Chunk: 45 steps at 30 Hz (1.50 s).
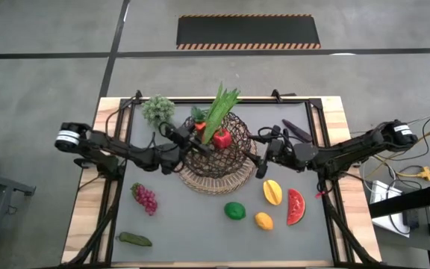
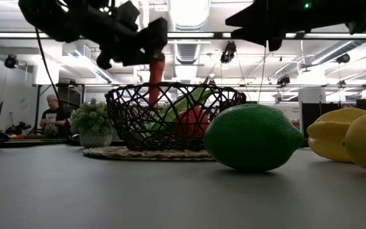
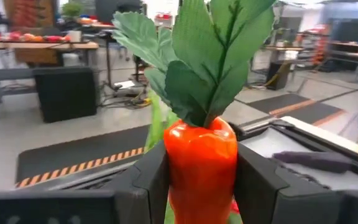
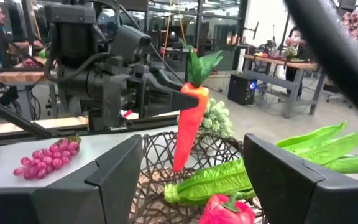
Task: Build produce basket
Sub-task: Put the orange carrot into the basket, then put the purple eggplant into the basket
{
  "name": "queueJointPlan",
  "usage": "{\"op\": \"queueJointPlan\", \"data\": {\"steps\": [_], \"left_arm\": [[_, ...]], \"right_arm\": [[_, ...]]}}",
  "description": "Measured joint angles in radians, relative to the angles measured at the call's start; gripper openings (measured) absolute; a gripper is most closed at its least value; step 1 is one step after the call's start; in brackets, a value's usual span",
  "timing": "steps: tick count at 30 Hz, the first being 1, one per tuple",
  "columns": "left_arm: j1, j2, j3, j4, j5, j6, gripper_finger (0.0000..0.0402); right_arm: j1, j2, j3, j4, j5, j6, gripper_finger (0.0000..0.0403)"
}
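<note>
In the high view you have the basket sitting just above the middle of the frame, with a red pepper and long green leaves already inside it, the leaves sticking out past the upper rim. Your left gripper is at the basket's upper left edge, pinching the orange carrot; the left wrist view shows both dark fingers pressed against the carrot's thick end, its leafy top pointing up. In the right wrist view the carrot hangs tip down over the basket's weave, above the pepper and leaves, not touching them. In the low view it shows as an orange-red shaft behind the near rim. Your right gripper waits just right of the basket, its fingers spread wide and holding nothing. Still on the table in the high view: purple grapes at lower left, a lime below the basket, a lemon beside it, a star fruit and a watermelon slice at lower right. A pale bushy clump stands at the upper left of the basket.
</note>
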Motion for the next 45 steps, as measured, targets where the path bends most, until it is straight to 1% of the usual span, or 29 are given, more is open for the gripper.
{"op": "queueJointPlan", "data": {"steps": [3,6,13,17,19,22,29,34,37,41,45], "left_arm": [[0.001,0.011,-0.024,-0.001,-0.065,-0.064,0.0121],[0.004,0.025,-0.043,-0.001,-0.106,-0.13,0.0121],[0.008,0.07,-0.038,0.001,-0.162,-0.167,0.0121],[0.015,0.087,-0.043,-0.002,-0.229,-0.231,0.0122],[0.024,0.096,-0.042,-0.001,-0.231,-0.231,0.0123],[0.033,0.107,-0.042,0.0,-0.231,-0.234,0.0138],[0.043,0.109,-0.042,0.0,-0.232,-0.234,0.0196],[0.046,0.105,-0.042,-0.001,-0.232,-0.233,0.0218],[0.046,0.096,-0.041,0.0,-0.232,-0.203,0.0221],[0.045,0.073,-0.04,0.0,-0.232,-0.089,0.0222],[0.014,0.026,-0.035,0.001,-0.208,0.023,0.0222]], "right_arm": [[0.0,0.01,0.0,-0.005,0.0,0.012,0.0255],[0.0,0.015,-0.001,-0.011,0.0,0.016,0.0251],[0.0,0.021,-0.001,-0.006,0.0,0.017,0.0256],[0.0,0.021,-0.001,-0.006,0.0,0.017,0.0253],[0.0,0.021,-0.001,-0.007,0.0,0.016,0.0251],[0.0,0.021,-0.001,-0.006,0.0,0.016,0.0251],[0.0,0.021,-0.001,-0.007,0.0,0.015,0.0261],[0.0,0.021,-0.001,-0.007,0.0,0.023,0.0266],[0.0,0.021,-0.001,-0.01,0.0,0.03,0.0267],[0.0,0.02,-0.001,-0.021,0.0,0.049,0.0263],[0.0,0.02,-0.001,-0.033,0.0,0.075,0.0257]]}}
